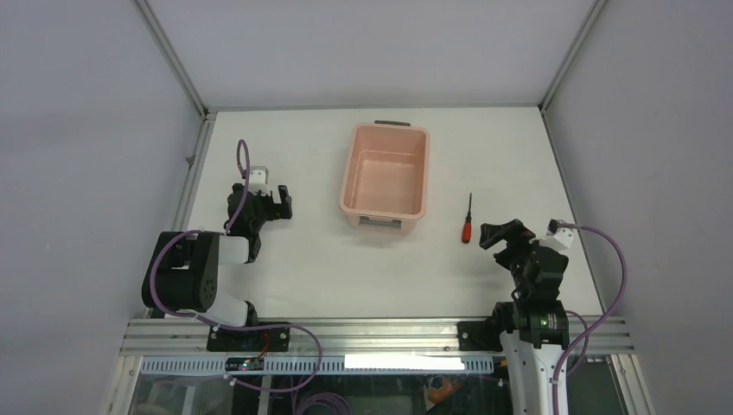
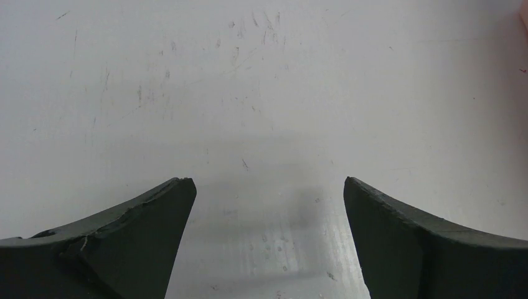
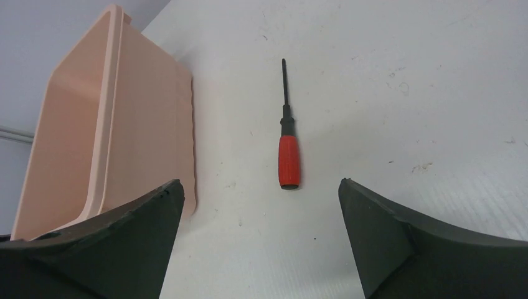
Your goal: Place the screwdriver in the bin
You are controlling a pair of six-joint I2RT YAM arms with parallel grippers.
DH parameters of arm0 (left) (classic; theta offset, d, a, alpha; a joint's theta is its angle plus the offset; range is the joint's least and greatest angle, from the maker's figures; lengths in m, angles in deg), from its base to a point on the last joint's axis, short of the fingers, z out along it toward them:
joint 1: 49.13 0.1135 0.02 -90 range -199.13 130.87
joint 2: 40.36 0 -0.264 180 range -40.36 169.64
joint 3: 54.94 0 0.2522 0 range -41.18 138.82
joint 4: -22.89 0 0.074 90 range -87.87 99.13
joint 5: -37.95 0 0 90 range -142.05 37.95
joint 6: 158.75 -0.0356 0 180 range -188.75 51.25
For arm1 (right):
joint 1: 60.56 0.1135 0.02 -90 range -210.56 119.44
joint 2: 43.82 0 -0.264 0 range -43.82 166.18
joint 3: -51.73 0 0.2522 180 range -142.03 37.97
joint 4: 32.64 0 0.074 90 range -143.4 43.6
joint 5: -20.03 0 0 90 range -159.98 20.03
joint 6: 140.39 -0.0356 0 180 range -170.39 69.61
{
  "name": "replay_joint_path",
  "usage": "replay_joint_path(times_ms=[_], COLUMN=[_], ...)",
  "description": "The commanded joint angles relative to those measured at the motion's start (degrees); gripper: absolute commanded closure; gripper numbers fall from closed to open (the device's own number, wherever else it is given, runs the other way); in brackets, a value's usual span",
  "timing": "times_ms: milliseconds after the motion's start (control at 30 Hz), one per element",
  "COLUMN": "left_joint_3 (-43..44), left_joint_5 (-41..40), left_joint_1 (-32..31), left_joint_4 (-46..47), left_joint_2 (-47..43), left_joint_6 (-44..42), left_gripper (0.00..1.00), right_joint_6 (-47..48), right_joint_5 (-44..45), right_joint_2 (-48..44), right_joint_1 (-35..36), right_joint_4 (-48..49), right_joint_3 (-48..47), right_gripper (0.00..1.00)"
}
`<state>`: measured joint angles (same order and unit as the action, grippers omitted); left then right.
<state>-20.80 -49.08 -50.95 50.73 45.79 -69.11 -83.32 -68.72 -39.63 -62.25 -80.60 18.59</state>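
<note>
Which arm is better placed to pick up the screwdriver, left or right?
Right. The right tool, open, sits close beside the screwdriver, which shows between its fingers; the left tool is beyond the bin.

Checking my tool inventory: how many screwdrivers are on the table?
1. The screwdriver lies right of the pink bin, just ahead of the open right gripper. None shows inside the bin.

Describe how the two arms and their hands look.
The left arm and right arm are built of black joint housings and white link segments, each with a looping purple cable. A small white block sits at each wrist. The left hand and right hand are black, with matte, curved wedge-shaped fingers.
</note>
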Motion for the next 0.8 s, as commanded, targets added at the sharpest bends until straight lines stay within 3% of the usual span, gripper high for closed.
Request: replay_joint_path(times_ms=[0,100,200,300,433,600,700,767], left_joint_3=[1.59,1.57,1.59,1.59,1.59,1.52,1.51,1.55], left_joint_5=[-0.44,-0.33,-0.34,-0.33,-0.35,-0.34,-0.35,-0.35], left_joint_1=[-0.19,-0.20,-0.19,-0.17,-0.19,-0.19,-0.18,-0.19], left_joint_4=[4.47,4.45,4.45,4.45,4.45,4.53,4.55,4.55], left_joint_2=[0.15,0.14,0.16,0.15,0.15,0.17,0.16,0.20], left_joint_6=[1.06,1.06,1.06,1.07,1.06,1.06,1.06,1.06], left_gripper=[0.01,0.01,0.01,0.01,0.01,0.01,0.01,0.01], right_joint_6=[-0.76,1.08,5.87,8.30,14.44,17.62,18.85,18.89], right_joint_5=[1.31,-0.32,-8.18,-7.72,-7.25,0.59,1.54,-0.53], right_joint_2=[-0.62,-0.60,0.38,7.56,28.50,57.45,67.81,72.36], right_joint_1=[-0.42,-0.42,-0.42,-0.42,-0.42,-0.42,-0.42,-0.22], right_joint_4=[1.06,2.36,9.75,13.26,3.50,-22.34,-28.91,-28.61], right_joint_3=[-1.99,-4.39,-7.44,-14.88,-33.41,-59.82,-63.88,-61.55], right_gripper=[0.01,0.01,0.01,0.02,0.03,0.03,0.04,0.08])
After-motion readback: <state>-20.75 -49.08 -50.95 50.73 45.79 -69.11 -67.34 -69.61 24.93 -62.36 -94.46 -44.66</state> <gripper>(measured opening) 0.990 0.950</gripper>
